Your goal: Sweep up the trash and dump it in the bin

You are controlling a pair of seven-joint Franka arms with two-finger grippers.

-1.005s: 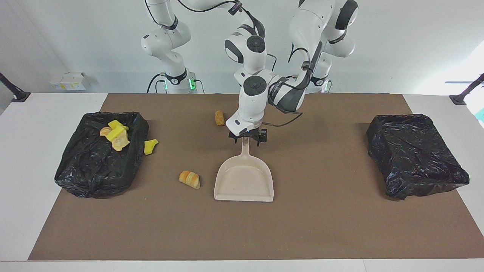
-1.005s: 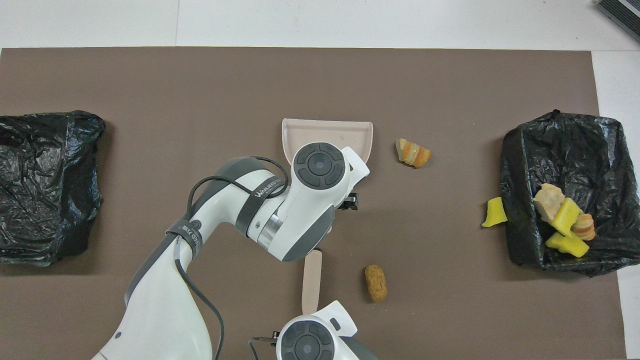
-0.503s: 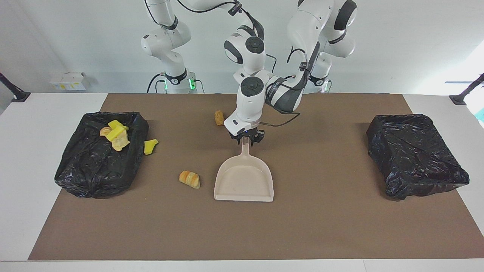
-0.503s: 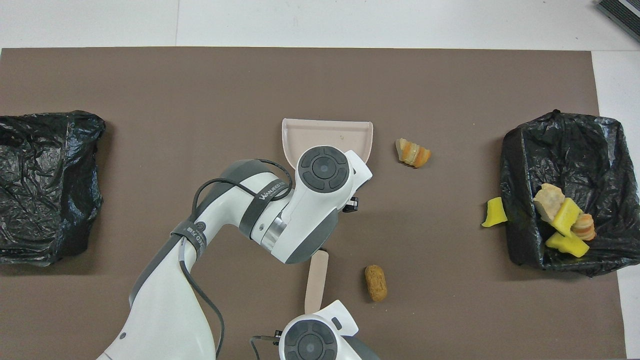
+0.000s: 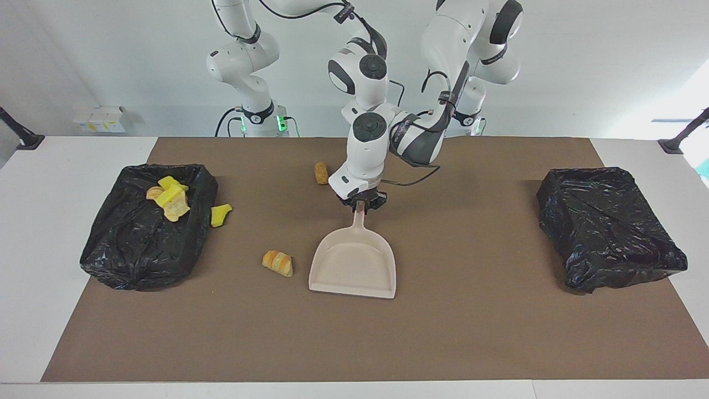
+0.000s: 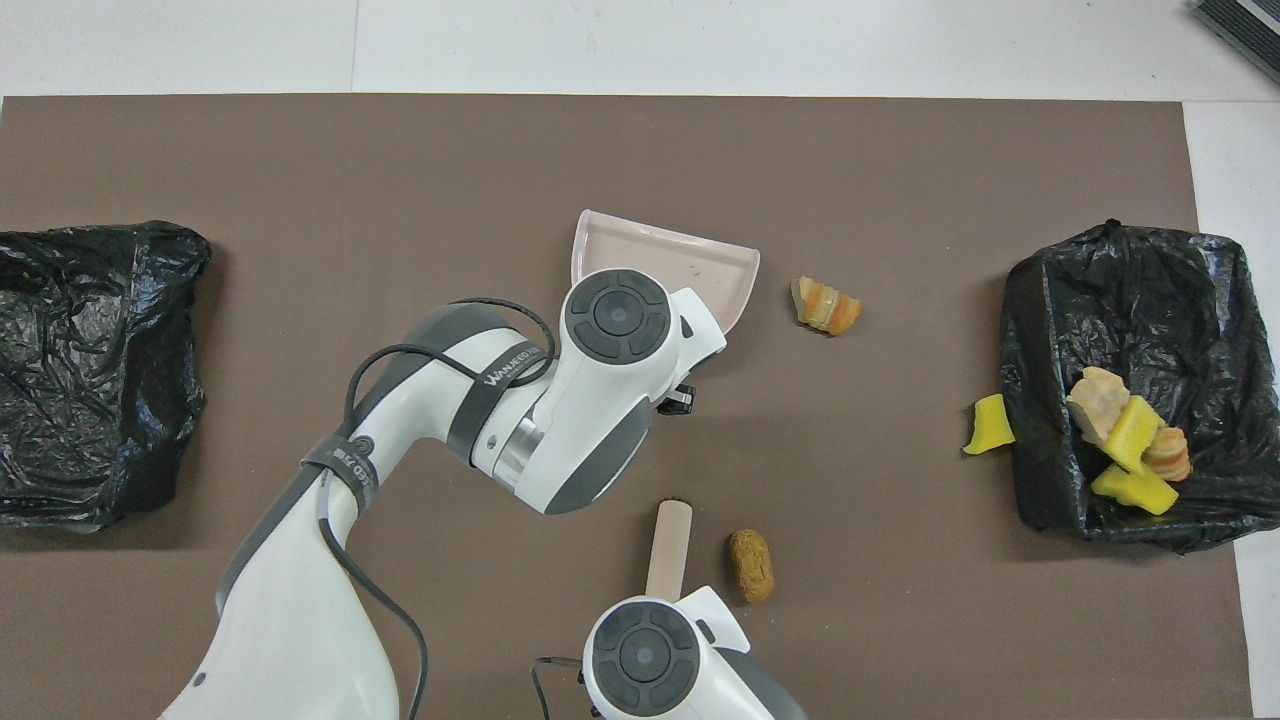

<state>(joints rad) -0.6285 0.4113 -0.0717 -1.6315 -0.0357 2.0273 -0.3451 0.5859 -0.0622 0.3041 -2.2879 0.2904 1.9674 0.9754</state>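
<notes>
A brown mat (image 5: 471, 321) fills the frame, with a black-bagged bin (image 5: 147, 224) at mid-height at the right arm's end and a second bin (image 5: 609, 227) at the left arm's end. At centre, the left gripper (image 5: 361, 203) is clamped on the handle of the dustpan (image 5: 354, 266). The left arm hides the right gripper in the facing view. In the overhead view it sits closed under the wrist, with the brush (image 6: 668, 535) handle sticking out at lower centre.

Of the trash, a croissant (image 5: 278, 262) lies just beside the dustpan, a yellow wedge (image 5: 220, 214) just beside the first bin, and a cork roll (image 5: 320, 172) at upper centre. More pieces (image 5: 169, 197) lie in that bin. The lettering on the arm's strap (image 6: 505, 362) cannot be read for certain.
</notes>
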